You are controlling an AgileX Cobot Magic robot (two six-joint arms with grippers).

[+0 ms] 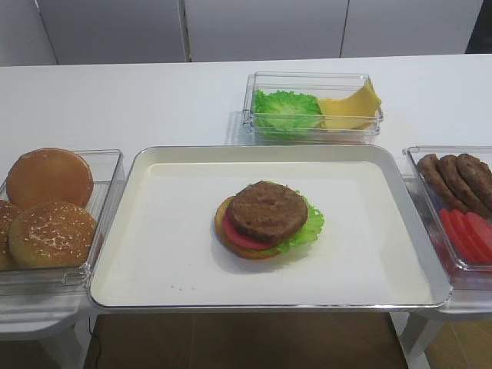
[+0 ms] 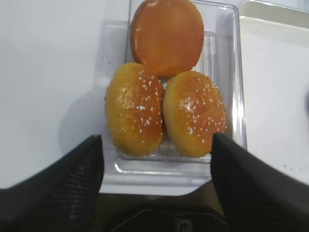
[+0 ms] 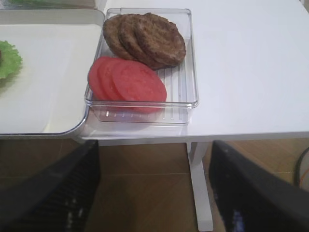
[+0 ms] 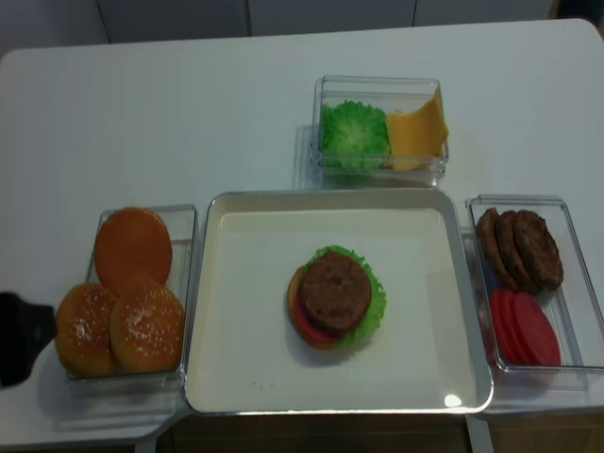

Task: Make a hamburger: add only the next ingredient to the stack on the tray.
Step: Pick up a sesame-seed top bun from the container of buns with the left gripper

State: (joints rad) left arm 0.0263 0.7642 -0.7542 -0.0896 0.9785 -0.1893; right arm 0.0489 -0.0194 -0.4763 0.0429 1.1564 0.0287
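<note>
From where I'm driving, the left gripper (image 2: 154,203) has its jaws spread with nothing in them, and the sesame bun top (image 2: 194,113) sits just ahead of it in the clear bin (image 2: 231,72), left of the tray (image 1: 115,231). So the left arm's clearly the nearer one; the stack (image 1: 267,219) is mid-tray off to its right, and the right gripper (image 3: 154,193) hangs slack and empty by the patties.
</note>
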